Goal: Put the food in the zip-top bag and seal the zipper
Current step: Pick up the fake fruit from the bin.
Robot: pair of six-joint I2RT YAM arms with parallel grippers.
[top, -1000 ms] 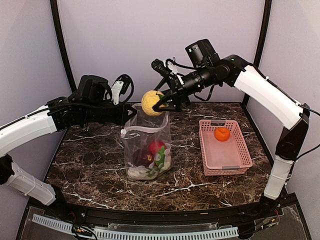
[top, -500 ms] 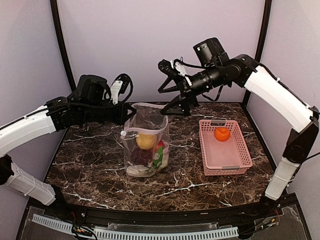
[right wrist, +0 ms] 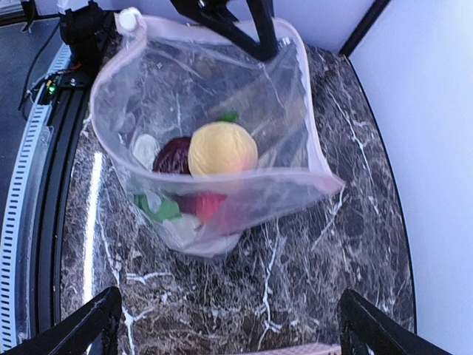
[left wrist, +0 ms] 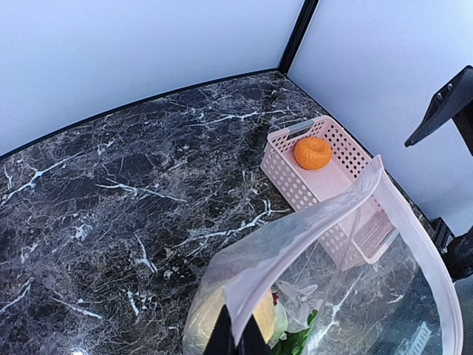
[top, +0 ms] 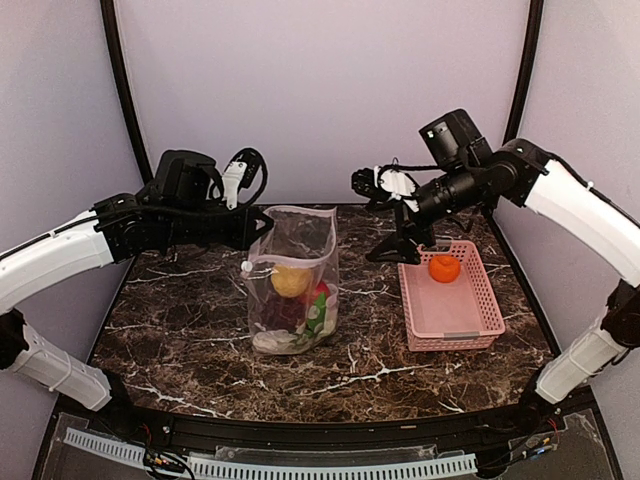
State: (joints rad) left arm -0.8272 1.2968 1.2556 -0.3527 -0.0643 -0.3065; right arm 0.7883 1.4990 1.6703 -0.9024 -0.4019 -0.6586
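One orange (top: 444, 267) lies in the basket (top: 462, 312); bag (top: 305, 235) seemingly upright.

The table (top: 200, 330) looks like polished dark marble, brown-black with white veins, glossy enough to carry long glare streaks at the left of the right wrist view. The bag (top: 300, 235) is thin clear plastic film, crinkled, catching soft highlights. Its zipper (right wrist: 222, 176) is a whitish-pink, more opaque strip. The basket (left wrist: 295, 188) is pink moulded plastic lattice, nearly matt. The orange (left wrist: 312, 153) has a dull, dimpled skin. The yellow fruit (right wrist: 222, 149) looks finely pitted and matt; the maroon piece (right wrist: 174, 154) is smoother, with a faint sheen. The left arm (top: 50, 260) and right arm (top: 590, 215) wear smooth, slightly glossy white shells between matt black parts. The walls (top: 300, 100) are smooth, matt pale lilac.
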